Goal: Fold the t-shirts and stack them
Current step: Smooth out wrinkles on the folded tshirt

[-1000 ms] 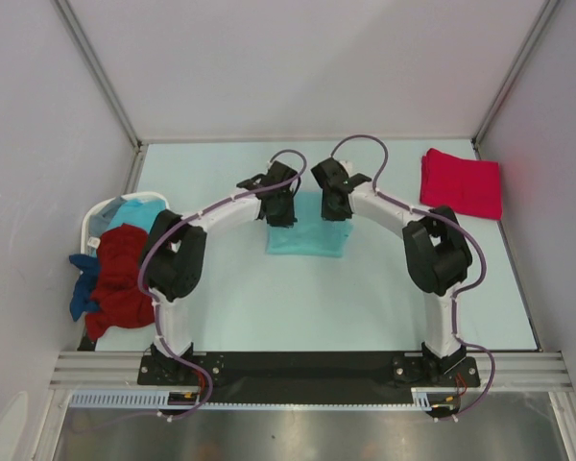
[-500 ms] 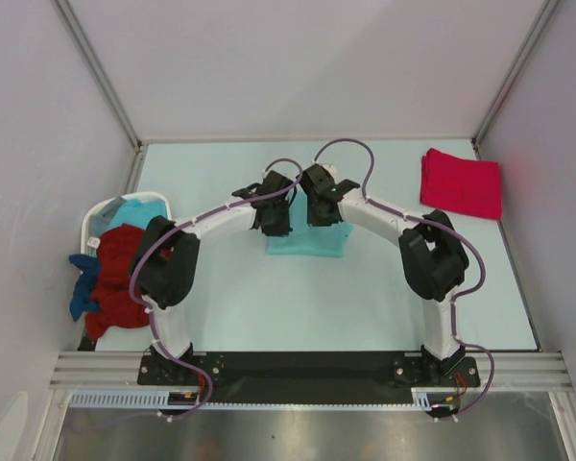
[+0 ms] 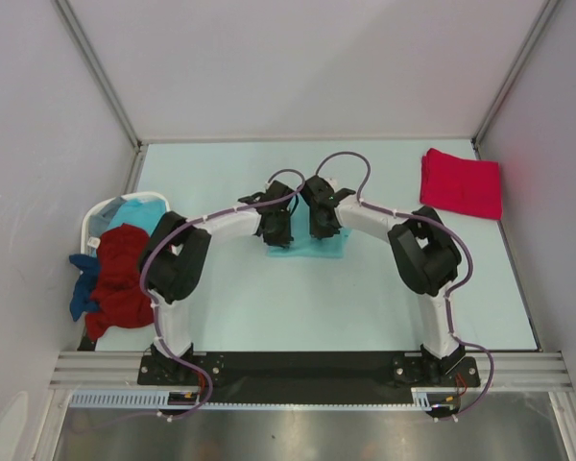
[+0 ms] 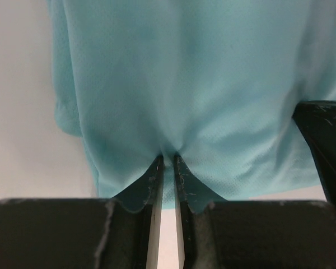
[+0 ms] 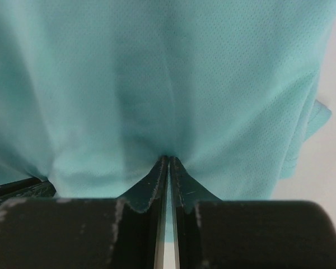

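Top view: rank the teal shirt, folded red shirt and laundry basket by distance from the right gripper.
1. teal shirt, centre, pinched in the right gripper.
2. folded red shirt, far right corner.
3. laundry basket, left edge.

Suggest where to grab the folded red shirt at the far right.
Probably the near edge of the red shirt, approached low from the middle of the table: it lies flat, folded square, with the walls close behind and to its right.
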You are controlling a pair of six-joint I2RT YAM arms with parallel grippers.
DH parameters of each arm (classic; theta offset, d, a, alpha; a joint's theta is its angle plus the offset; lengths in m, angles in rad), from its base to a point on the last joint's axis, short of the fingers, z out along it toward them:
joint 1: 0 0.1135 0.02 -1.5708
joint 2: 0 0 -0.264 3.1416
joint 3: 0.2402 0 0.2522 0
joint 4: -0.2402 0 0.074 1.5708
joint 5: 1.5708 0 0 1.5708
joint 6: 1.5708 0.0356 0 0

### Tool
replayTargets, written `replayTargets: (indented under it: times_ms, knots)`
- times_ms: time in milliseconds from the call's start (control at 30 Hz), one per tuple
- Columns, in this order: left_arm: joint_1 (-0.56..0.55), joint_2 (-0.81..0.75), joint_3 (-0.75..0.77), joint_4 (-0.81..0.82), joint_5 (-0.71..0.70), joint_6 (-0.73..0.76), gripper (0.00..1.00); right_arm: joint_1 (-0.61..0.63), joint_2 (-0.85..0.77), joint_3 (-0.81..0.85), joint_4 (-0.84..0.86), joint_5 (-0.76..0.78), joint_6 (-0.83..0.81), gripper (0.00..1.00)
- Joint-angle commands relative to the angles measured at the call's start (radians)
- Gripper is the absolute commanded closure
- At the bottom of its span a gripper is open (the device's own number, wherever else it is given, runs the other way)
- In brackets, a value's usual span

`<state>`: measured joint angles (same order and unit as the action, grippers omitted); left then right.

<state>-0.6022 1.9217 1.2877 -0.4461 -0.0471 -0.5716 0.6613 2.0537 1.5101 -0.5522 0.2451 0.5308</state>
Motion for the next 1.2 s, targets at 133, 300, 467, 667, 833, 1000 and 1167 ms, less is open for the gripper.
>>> replayTargets:
  times_ms: [133,300,467,667,833,1000,1167]
  knots:
    - [-0.007,0.066,-0.016,0.026,0.064,-0.017,0.83,-0.029,0.030,-0.022,0.026,-0.024,0.014,0.90]
    - [-0.007,-0.015,0.070,-0.023,-0.034,0.022,0.83,-0.042,-0.049,0.059,0.002,0.055,-0.023,0.90]
    - [-0.005,-0.070,0.272,-0.097,-0.109,0.074,0.79,-0.068,-0.073,0.254,-0.063,0.082,-0.064,0.87]
    - [0.038,0.058,0.519,-0.192,-0.060,0.092,0.79,-0.114,0.042,0.492,-0.147,0.065,-0.084,0.86]
    - [0.073,0.172,0.564,-0.212,-0.027,0.084,0.80,-0.137,0.103,0.487,-0.134,0.042,-0.081,0.86]
    - [0.094,0.232,0.555,-0.206,-0.005,0.075,0.80,-0.170,0.140,0.426,-0.106,0.007,-0.065,0.87]
    - [0.107,0.264,0.561,-0.192,0.019,0.068,0.81,-0.186,0.158,0.414,-0.098,-0.006,-0.064,0.88]
